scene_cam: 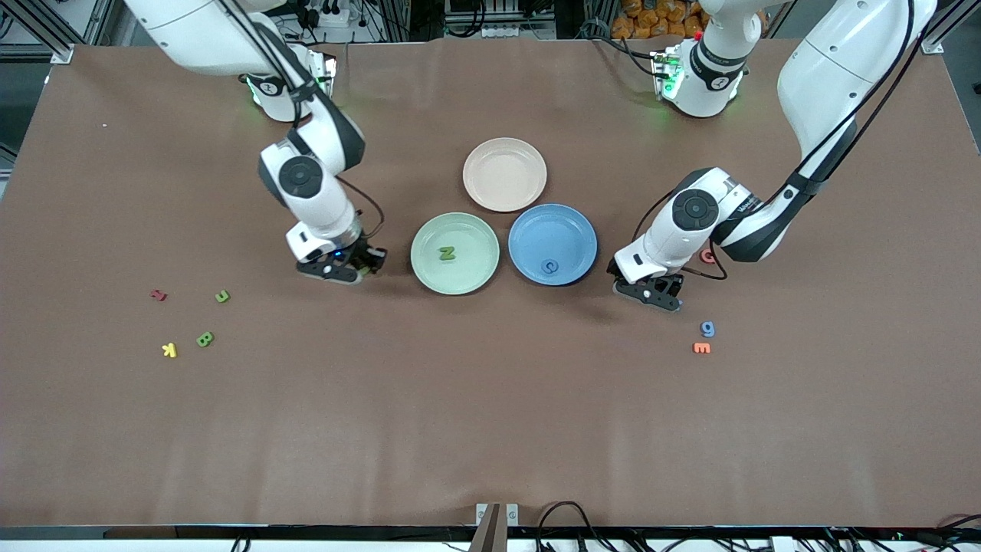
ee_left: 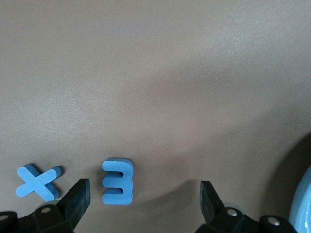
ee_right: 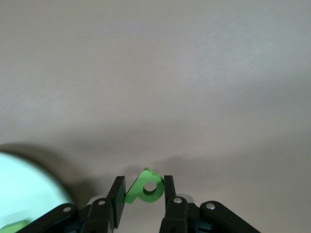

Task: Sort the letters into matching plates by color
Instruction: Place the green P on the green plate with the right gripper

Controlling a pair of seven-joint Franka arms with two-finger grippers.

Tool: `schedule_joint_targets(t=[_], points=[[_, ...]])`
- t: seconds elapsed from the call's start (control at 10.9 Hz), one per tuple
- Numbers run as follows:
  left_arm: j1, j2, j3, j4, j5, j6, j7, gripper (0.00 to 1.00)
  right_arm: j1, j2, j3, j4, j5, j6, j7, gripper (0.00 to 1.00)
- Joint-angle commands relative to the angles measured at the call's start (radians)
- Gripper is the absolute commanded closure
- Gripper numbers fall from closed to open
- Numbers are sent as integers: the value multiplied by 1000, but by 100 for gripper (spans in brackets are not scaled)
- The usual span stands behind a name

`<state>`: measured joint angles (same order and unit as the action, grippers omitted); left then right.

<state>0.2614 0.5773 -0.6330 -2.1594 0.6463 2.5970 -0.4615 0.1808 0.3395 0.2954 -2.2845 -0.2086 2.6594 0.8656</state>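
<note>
The right gripper (ee_right: pixel 144 195) pinches a green letter (ee_right: pixel 145 188) over the counter (scene_cam: pixel 490 414) beside the green plate (scene_cam: pixel 426 270); carry it level over the plate before letting go. The left gripper (ee_left: pixel 145 199) hangs wide open, empty, over the blue E (ee_left: pixel 118 181).

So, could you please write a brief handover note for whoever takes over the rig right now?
Right gripper: jaws shut on a green letter, beside the green plate.
Left gripper: jaws open over the blue E, blue X alongside, near the blue plate.
Done: green N in the green plate, blue C in the blue plate.
Left: held letter, green B, another green letter, E, X, blue letter.
</note>
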Motion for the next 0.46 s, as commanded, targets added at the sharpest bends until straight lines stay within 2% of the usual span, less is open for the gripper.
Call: schedule_joint_targets(t=[0.0,0.37], points=[[33,7,-7,-2,30,25,56,0,133,-8,-6,89,83,-108,99,78],[39,19,-5,6,29,25,66,3,261,54,-9,164,87,-124,242,78]])
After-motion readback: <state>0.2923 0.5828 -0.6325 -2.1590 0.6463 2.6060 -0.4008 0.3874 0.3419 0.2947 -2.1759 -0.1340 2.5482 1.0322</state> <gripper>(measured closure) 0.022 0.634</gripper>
